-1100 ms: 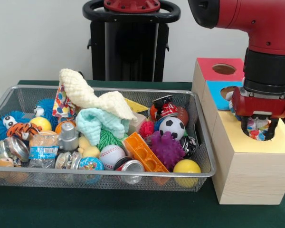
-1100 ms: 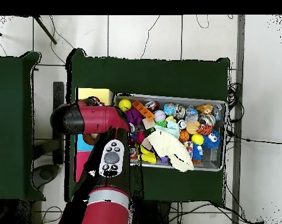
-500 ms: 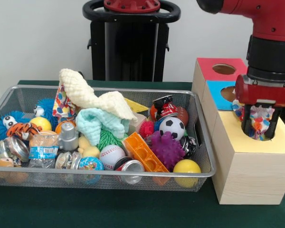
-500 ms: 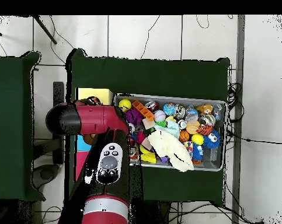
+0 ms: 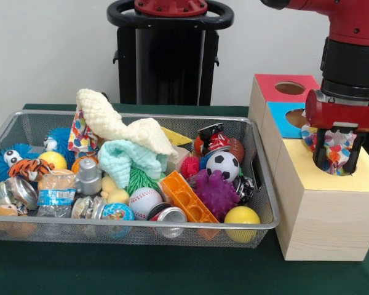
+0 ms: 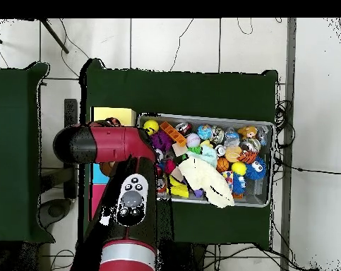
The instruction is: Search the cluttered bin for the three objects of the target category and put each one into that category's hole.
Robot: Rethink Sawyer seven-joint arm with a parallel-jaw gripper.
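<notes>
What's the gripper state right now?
Gripper: closed on a multicoloured patterned cloth, held just above the yellow-topped box.

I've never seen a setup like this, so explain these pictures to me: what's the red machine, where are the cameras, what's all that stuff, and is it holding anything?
The red machine is a robot arm ending in a gripper. One picture faces it across the table; the other looks straight down. A wire bin holds jumbled toys: balls, cloths, cans, an orange brick. Beside it stand wooden boxes with yellow, blue and red tops, each with a hole. The gripper holds a colourful patterned cloth over the yellow box.
</notes>
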